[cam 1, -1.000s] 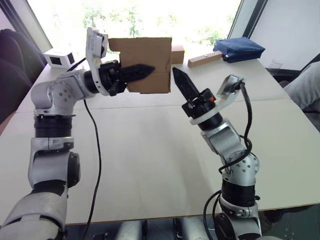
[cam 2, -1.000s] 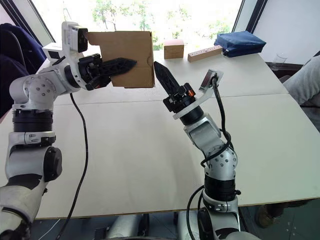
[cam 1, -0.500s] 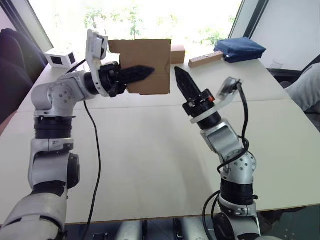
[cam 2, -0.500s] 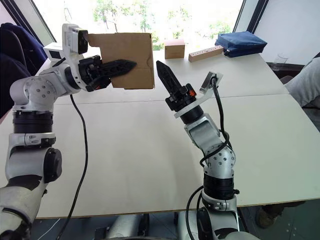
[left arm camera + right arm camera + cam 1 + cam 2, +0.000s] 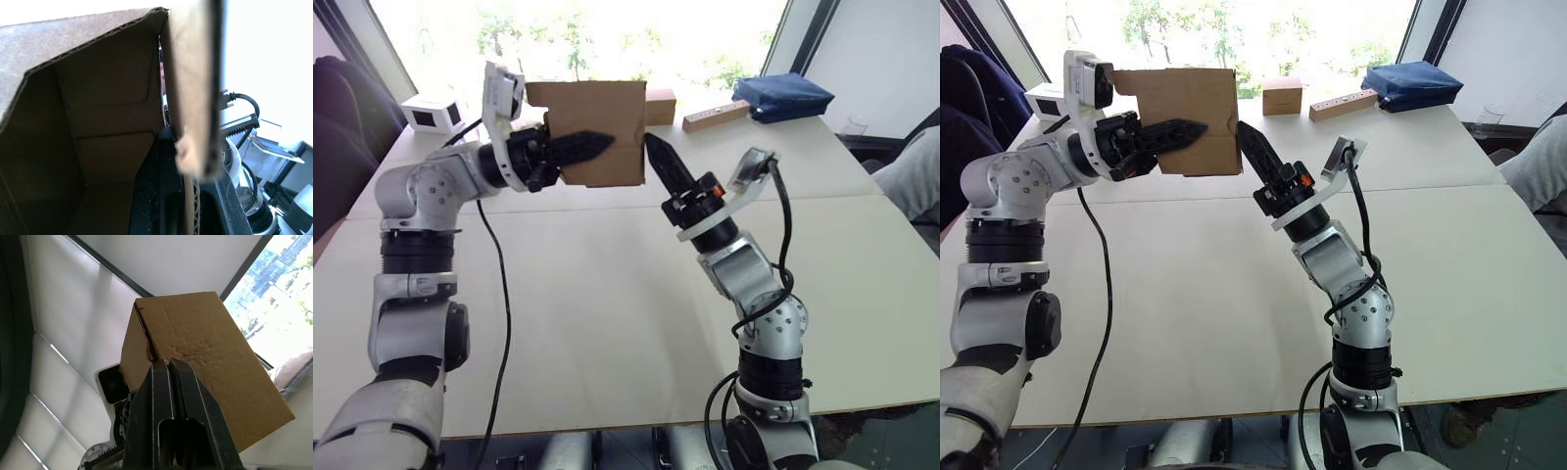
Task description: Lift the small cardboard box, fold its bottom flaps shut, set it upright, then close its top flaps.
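Note:
The small cardboard box (image 5: 597,116) hangs in the air above the far side of the table, brown and roughly cubic. My left gripper (image 5: 595,143) is shut on its near wall: in the left wrist view one finger (image 5: 159,191) lies inside the box and the other finger (image 5: 222,196) outside the cardboard wall (image 5: 195,98). My right gripper (image 5: 655,152) is shut, its fingers pressed together, and its tip points up at the box's right side, at or just short of the wall. The right wrist view shows the box (image 5: 205,352) just beyond the closed fingertips (image 5: 164,367).
On the white table (image 5: 597,294), at the back, stand a small tan cube (image 5: 660,101), a wooden block (image 5: 715,117), a blue bag (image 5: 781,95) and a white box with dark panels (image 5: 431,115). A person's knee (image 5: 913,166) shows at the right edge.
My right gripper has moved left and slightly down, from a gap beside the box to its right side. The left arm and the box have sunk slightly.

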Motion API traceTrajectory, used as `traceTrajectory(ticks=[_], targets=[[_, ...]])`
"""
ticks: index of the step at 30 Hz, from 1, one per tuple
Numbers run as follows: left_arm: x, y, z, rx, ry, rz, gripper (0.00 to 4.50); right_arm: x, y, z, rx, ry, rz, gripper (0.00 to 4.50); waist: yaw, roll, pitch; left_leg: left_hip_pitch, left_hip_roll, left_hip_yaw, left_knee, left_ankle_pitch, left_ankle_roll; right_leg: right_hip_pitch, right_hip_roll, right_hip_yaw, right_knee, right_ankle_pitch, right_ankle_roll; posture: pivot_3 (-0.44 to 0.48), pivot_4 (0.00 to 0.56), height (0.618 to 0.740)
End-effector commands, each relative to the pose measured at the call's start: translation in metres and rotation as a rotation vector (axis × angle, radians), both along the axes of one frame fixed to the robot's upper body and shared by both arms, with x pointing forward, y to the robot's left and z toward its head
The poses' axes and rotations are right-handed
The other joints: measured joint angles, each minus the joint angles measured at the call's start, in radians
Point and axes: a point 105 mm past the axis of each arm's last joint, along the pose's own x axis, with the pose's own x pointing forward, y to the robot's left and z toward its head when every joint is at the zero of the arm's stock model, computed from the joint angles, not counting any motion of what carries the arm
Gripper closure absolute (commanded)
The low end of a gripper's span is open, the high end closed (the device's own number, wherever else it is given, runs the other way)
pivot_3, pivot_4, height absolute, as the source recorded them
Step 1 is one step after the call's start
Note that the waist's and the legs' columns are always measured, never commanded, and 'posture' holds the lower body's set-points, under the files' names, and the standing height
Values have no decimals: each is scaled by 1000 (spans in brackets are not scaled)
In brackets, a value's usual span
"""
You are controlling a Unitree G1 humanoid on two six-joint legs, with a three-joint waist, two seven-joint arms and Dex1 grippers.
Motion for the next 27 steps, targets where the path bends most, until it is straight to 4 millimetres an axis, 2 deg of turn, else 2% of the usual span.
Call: traceTrajectory(ticks=[1, 9, 17, 21, 23, 25, 27], targets=[[-8, -1, 11, -9, -60, -25, 4500, -8, 11, 10, 2, -49, 48, 4478, 0, 0, 0, 0, 0, 0, 0, 0, 0, 0, 0, 0, 0, 0, 0, 0, 150, 740], [-8, -4, 10, -2, -55, -34, 4500, -13, 22, 12, 4, -58, 95, 4478, 0, 0, 0, 0, 0, 0, 0, 0, 0, 0, 0, 0, 0, 0, 0, 0, 150, 740], [-6, -3, 6, 13, -44, -26, 4500, -12, 17, 11, -12, -61, 60, 4478, 0, 0, 0, 0, 0, 0, 0, 0, 0, 0, 0, 0, 0, 0, 0, 0, 150, 740], [0, 0, 3, 37, -34, 17, 4500, -11, -19, 7, -81, -75, -48, 4478, 3, 0, 0, 0, 0, 0, 0, 0, 0, 0, 0, 0, 0, 0, 0, 0, 150, 740], [1, 1, 3, 51, -34, 26, 4500, -13, -28, 7, -127, -85, -71, 4478, 5, 0, 0, 0, 0, 0, 0, 0, 0, 0, -1, 0, 0, 0, 0, 0, 150, 740], [10, 2, 2, 150, -109, 120, 4500, -17, -40, 0, -264, -103, -102, 4478, 4, 0, 0, 0, -1, 0, 0, -1, 1, 1, -1, 0, -1, 0, 0, 0, 150, 740], [22, 3, 1, 240, -183, 222, 4500, -14, -52, -18, -476, -100, -159, 4478, 6, 0, 0, 0, -1, 0, 0, -3, 5, 1, 0, 0, -1, 0, 0, 0, 150, 740]])
